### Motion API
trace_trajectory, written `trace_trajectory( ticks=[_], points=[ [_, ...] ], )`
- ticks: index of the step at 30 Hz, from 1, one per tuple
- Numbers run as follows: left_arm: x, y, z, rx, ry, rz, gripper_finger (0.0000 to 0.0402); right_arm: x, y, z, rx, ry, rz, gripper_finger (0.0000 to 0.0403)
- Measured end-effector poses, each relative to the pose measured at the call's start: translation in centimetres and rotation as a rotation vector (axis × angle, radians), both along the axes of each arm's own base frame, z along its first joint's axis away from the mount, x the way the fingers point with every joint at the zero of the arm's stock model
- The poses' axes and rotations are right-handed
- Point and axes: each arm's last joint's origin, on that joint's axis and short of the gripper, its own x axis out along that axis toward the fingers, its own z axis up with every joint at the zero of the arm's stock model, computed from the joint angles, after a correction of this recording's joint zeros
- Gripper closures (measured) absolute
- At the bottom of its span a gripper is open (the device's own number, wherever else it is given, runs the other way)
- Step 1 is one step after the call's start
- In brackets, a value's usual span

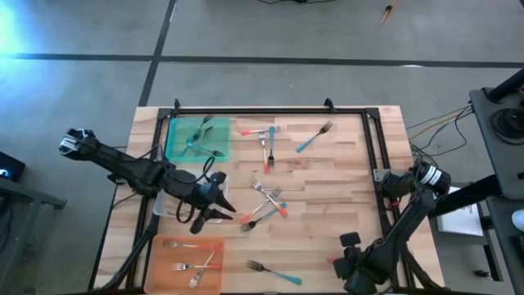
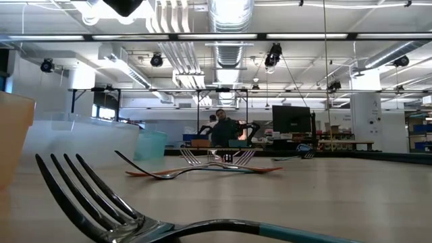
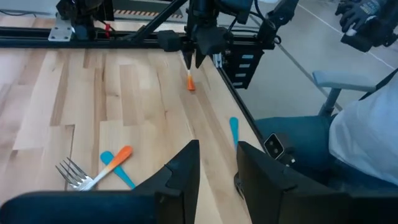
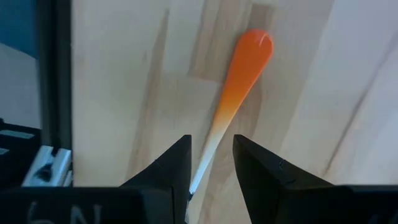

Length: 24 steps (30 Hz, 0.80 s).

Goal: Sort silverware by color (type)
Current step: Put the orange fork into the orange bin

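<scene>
Green tray (image 1: 176, 141) at far left holds forks; orange tray (image 1: 164, 254) at near left holds silver forks (image 1: 190, 266). Left gripper (image 1: 223, 209) hovers mid-table beside the crossed pile of forks (image 1: 266, 203), fingers (image 3: 183, 171) spread a little, holding nothing. More forks (image 1: 266, 143) lie along the far edge. Right gripper (image 4: 210, 163) at the near right edge straddles an orange-handled fork (image 4: 239, 74); not clamped yet.

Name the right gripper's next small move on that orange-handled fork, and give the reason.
Probably close the fingers: the right gripper hangs at the table's near right edge with its jaws apart, straddling the slim neck of the orange-handled fork, which lies flat on the wooden table. Nothing is gripped yet.
</scene>
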Motion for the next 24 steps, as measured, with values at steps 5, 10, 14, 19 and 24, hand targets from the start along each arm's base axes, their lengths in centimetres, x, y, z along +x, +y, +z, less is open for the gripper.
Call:
trace_trajectory(
  ticks=[5, 10, 14, 19, 24],
  points=[
    [0.2, -0.1, -0.3, 0.011, 0.010, -0.003, 0.0312, 0.2, 0.3, -1.6, -0.033, 0.038, 0.013, 0.0300],
    [0.3, -0.1, -0.4, 0.013, 0.015, -0.003, 0.0312, 0.3, 0.5, -2.8, -0.060, 0.063, 0.036, 0.0306],
    [0.3, -0.1, -0.4, 0.013, 0.015, -0.003, 0.0312, 0.4, 0.6, -3.3, -0.075, 0.070, 0.030, 0.0311],
    [0.4, -0.2, -0.5, 0.013, 0.016, -0.002, 0.0312, 0.4, 0.7, -3.6, -0.081, 0.070, 0.019, 0.0345],
    [0.6, -0.2, -0.8, 0.019, 0.029, -0.002, 0.0312, 0.5, 0.7, -3.6, -0.080, 0.071, -0.017, 0.0384]
  ],
)
